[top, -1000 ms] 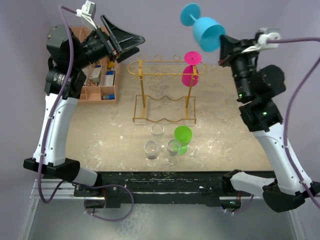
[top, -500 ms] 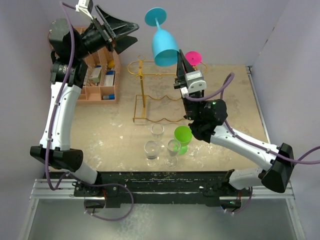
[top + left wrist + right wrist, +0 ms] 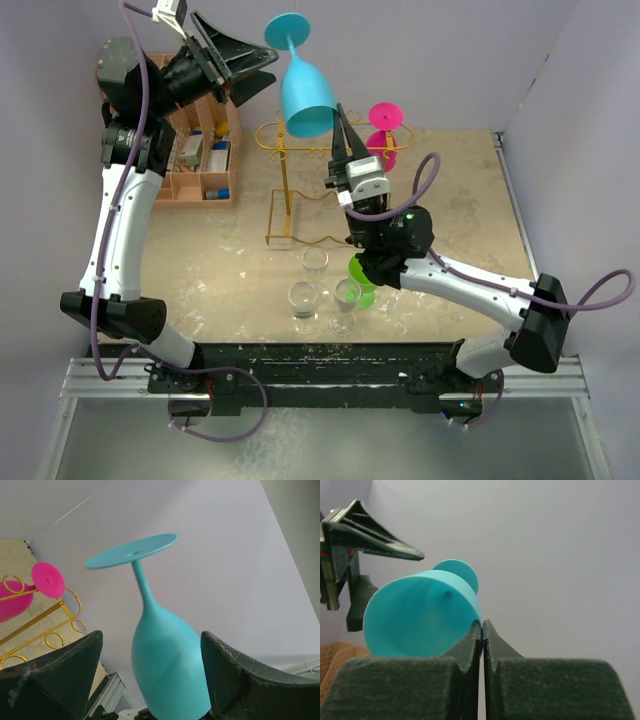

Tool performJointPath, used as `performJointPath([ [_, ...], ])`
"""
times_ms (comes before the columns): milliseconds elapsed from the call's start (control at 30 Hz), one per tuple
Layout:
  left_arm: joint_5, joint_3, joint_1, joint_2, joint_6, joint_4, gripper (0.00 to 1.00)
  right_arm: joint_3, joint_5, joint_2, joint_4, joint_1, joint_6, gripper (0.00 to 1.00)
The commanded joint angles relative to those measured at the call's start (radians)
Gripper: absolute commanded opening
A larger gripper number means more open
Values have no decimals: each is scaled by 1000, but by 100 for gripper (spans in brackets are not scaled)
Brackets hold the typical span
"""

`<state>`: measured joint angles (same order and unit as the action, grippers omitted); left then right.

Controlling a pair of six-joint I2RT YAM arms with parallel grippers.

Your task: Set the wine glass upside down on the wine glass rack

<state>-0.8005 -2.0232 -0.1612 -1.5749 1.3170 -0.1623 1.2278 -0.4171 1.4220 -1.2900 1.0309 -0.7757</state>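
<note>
- Clear glasses (image 3: 303, 300), three of them, stand close together on the sandy table (image 3: 200, 270), near the arms.
- Just beside them on the right is a green glass (image 3: 366, 268). The right arm hides part of it.
- Behind the glasses, the gold wire rack (image 3: 284, 190) stands up straight on the table.
- The right gripper (image 3: 337, 115) points up over the rack. Its two fingers are pinched tight together on the rim of the blue wine glass (image 3: 305, 95).
- The blue wine glass is up in the air and is not on the rack. Its flat foot is on top, its open mouth faces down, and it leans a little. From the top camera it shows over the left part of the rack's top rail.
- A pink glass (image 3: 381, 150) hangs upside down at the right end of the rack.
- The left gripper (image 3: 275, 68) is high up on the far left. Its fingers are spread wide.
- In the left wrist camera the blue bowl shows between the two fingers. I cannot tell if a finger touches it.
- At the far left sits a peach box (image 3: 175, 195) with slots and small things inside.
</note>
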Motion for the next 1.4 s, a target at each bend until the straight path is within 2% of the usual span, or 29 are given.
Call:
performJointPath([
  [0, -6, -12, 5, 7, 7, 69, 81, 52, 24, 12, -82, 23, -29, 0],
  [233, -9, 7, 5, 2, 6, 75, 67, 56, 38, 43, -107, 53, -31, 0],
  [433, -21, 15, 5, 4, -12, 109, 28, 56, 70, 72, -99, 62, -19, 0],
  [500, -25, 14, 5, 11, -33, 115, 25, 45, 105, 72, -95, 63, 8, 0],
  [700, -58, 21, 5, 13, -79, 138, 26, -20, 209, 51, -109, 64, 69, 0],
  [733, -61, 24, 5, 15, -86, 144, 24, -29, 221, 47, -114, 64, 75, 0],
  [900, -86, 35, 5, 14, -94, 199, 0, -58, 252, 39, -111, 63, 97, 0],
  [1133, -160, 67, 6, 20, -91, 326, 0, -84, 273, 32, -104, 63, 76, 0],
  [1167, -170, 64, 7, 18, -95, 313, 8, -88, 272, 28, -109, 62, 66, 0],
  [1233, -189, 62, 6, 16, -101, 304, 31, -94, 267, 24, -118, 62, 52, 0],
  [1267, -192, 60, 6, 18, -110, 292, 37, -95, 270, 22, -119, 62, 47, 0],
  [1367, -201, 58, 7, 16, -120, 283, 42, -96, 280, 21, -120, 62, 41, 0],
])
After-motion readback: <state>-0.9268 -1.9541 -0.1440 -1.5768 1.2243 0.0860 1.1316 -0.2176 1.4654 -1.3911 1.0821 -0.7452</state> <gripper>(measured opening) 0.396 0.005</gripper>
